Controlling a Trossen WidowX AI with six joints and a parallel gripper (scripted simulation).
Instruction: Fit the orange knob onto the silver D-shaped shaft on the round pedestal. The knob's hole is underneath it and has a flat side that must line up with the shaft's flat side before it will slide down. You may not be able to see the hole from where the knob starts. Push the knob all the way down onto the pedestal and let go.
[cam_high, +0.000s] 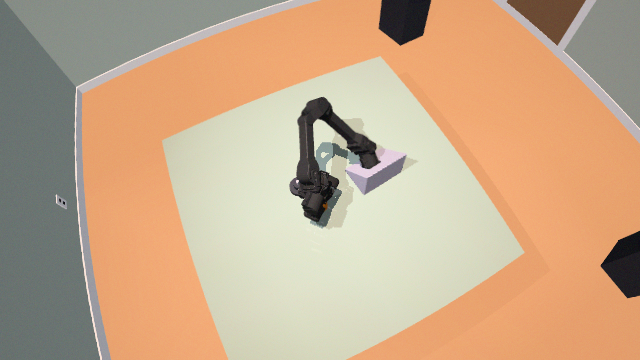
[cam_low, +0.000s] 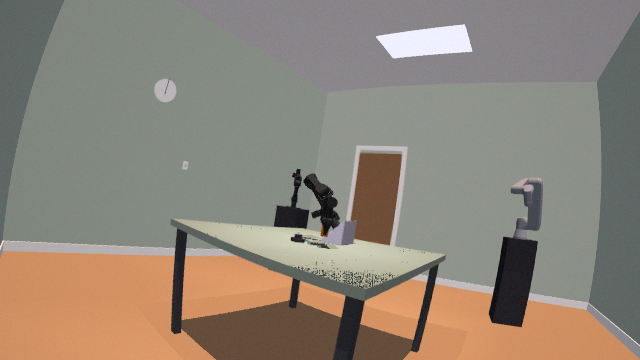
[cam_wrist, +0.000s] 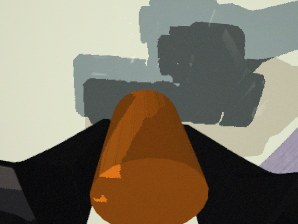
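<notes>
The orange knob (cam_high: 325, 205) (cam_low: 324, 231) (cam_wrist: 150, 187) is a plain round column, its flat round end facing the wrist camera. My gripper (cam_wrist: 145, 129) is shut on it, with a black finger against each side. The knob is held a little above the table; its underside and hole are hidden. The round dark pedestal (cam_high: 294, 188) (cam_low: 298, 238) stands on the table just left of the gripper in the top view, partly covered by the arm. A small bright spot on it looks like the shaft; its flat side cannot be made out. The pedestal is not visible in the wrist view.
A pale purple wedge-shaped block (cam_high: 384, 172) (cam_low: 345, 233) (cam_wrist: 286, 156) stands on the pale green table (cam_high: 260, 280) (cam_low: 225, 237), beside the arm's base. The upper arm arches above the table between the block and the pedestal. Arm shadows fall around the knob in the wrist view.
</notes>
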